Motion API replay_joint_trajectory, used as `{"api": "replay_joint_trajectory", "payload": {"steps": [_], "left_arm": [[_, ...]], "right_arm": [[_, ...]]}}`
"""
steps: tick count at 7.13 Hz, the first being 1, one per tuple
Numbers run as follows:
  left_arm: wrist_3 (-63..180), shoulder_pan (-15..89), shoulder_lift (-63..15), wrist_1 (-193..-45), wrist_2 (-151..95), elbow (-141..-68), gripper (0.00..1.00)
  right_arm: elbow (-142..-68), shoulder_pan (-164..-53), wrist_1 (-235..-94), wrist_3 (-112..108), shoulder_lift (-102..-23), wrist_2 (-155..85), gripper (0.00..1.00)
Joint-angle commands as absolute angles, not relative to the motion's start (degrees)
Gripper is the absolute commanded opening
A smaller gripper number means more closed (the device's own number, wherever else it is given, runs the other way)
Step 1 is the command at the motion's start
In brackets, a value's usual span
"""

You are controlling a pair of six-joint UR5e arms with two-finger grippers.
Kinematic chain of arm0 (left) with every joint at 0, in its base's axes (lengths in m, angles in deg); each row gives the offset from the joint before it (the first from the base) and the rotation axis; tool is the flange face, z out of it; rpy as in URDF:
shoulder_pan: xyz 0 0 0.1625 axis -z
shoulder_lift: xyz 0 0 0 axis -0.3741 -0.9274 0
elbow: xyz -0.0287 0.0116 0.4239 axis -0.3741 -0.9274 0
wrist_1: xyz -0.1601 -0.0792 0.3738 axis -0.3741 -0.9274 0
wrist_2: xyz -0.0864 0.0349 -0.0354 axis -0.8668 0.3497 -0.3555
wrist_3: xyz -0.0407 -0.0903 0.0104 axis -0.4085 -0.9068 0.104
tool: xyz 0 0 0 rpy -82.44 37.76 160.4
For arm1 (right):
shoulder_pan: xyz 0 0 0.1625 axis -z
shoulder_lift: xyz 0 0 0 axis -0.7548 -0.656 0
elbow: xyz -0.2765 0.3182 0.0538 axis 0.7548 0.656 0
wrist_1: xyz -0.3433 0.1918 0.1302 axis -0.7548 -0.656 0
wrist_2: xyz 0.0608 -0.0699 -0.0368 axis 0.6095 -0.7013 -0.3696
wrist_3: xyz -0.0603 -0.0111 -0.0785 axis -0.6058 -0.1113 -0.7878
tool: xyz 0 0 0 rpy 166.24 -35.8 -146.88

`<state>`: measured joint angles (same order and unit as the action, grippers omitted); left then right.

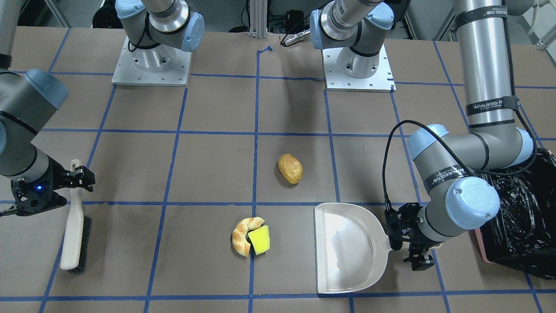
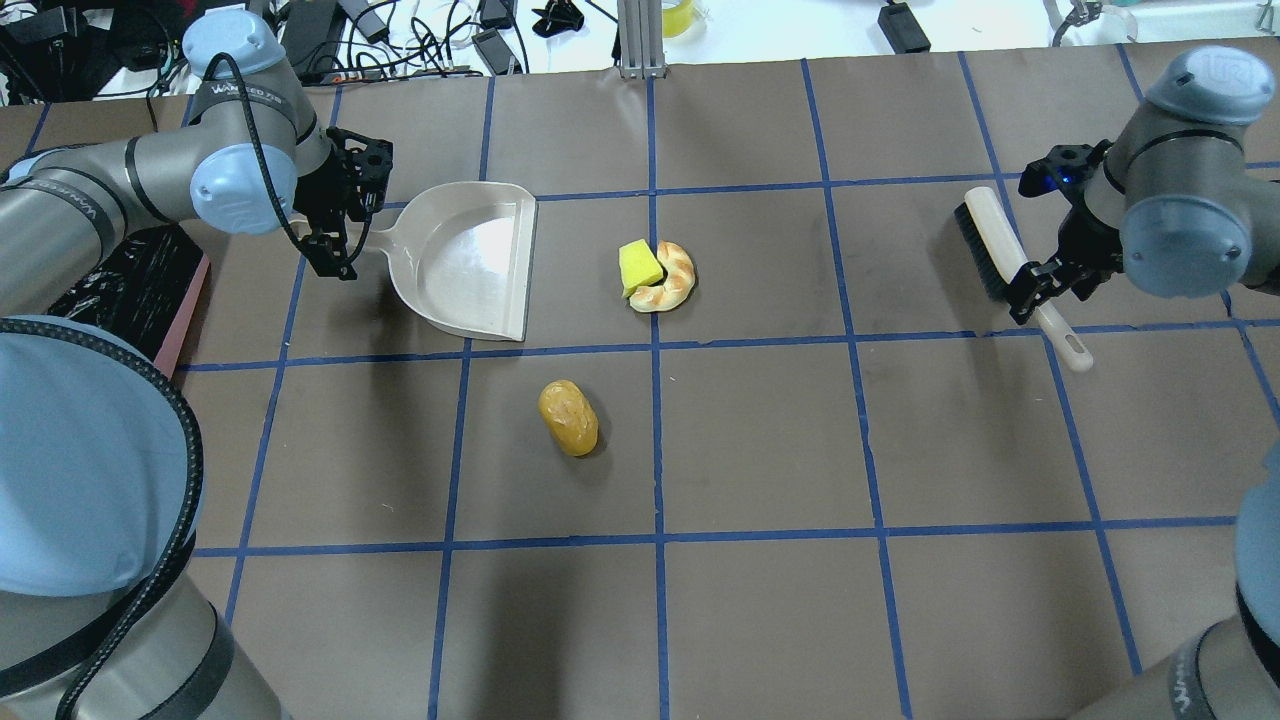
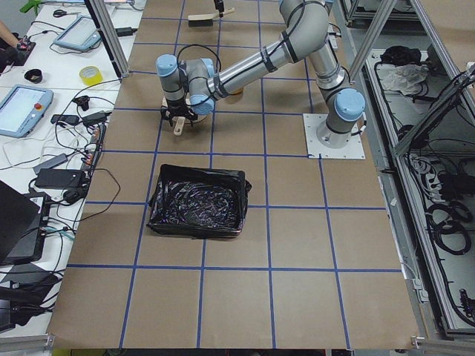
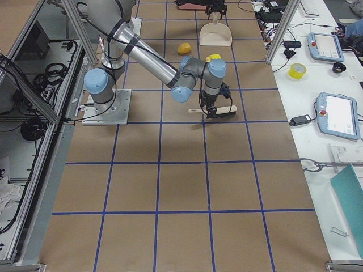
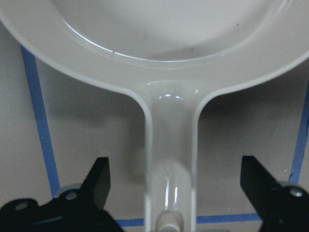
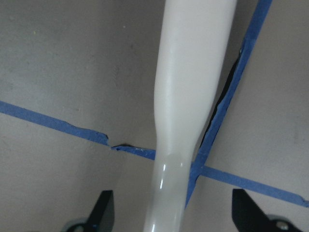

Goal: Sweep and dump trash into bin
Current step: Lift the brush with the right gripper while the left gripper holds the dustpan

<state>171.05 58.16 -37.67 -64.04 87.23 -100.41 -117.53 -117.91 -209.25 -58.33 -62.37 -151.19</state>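
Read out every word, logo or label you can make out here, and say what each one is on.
"WANJEED": black strap on the left arm; marks after it blurred.
"WANJEED": second strap on that arm, overhead view.
"UR": blue joint cap on the right arm.
Dustpan, brush: none. Tablet screens: too small.

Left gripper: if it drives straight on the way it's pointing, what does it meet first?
Probably the dustpan handle, centred between the open jaws of the left gripper; their tips would then reach the table either side. Depth unclear.
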Motion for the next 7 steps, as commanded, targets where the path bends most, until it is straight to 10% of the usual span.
{"api": "replay_joint_trajectory", "payload": {"steps": [1,3,5,7], "left_arm": [[166.57,58.19,-38.19,-64.01,85.74,-102.3,0.95],[165.05,58.19,-37.75,-64.01,84.32,-102.66,0.96],[164.79,58.27,-37.84,-64.01,84.23,-102.75,0.96],[165.05,58.62,-37.84,-63.92,83.01,-102.93,0.95]], "right_arm": [[-117.58,-117.91,-208.29,-57.56,-62.24,-151.31,0.73],[-117.58,-117.91,-207.42,-57.56,-62.24,-151.23,0.51],[-117.58,-117.91,-206.63,-57.56,-62.33,-151.31,0.0],[-117.06,-117.91,-204.08,-56.6,-63.03,-151.31,0.0]]}}
